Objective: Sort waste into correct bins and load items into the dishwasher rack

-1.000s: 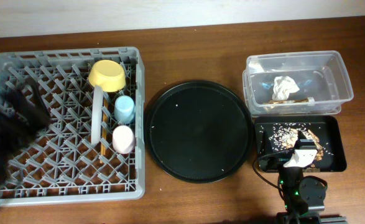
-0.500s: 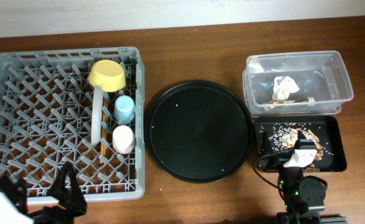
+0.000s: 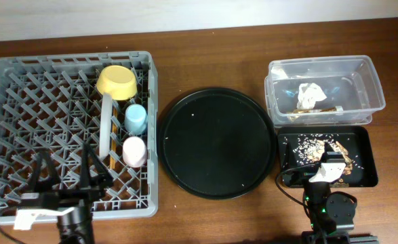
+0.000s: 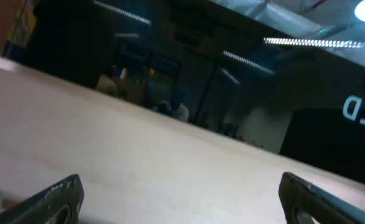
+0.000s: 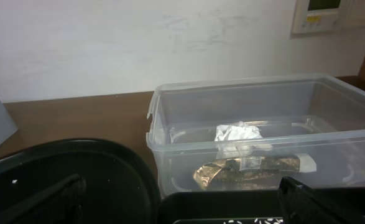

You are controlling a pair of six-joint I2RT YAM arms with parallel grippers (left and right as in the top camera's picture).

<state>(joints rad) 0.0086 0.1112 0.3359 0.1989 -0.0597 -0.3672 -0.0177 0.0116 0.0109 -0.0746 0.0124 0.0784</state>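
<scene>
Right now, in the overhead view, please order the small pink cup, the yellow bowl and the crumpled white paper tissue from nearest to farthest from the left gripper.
1. Small pink cup, in the grey plastic dishwasher rack, just right of the left gripper.
2. Yellow bowl, at the rack's far edge.
3. Crumpled white paper tissue, in the clear plastic tub, far right.

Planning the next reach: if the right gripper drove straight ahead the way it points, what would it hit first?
Most likely the near wall of the clear tub, after passing over the black tray, though depth is hard to judge.
</scene>
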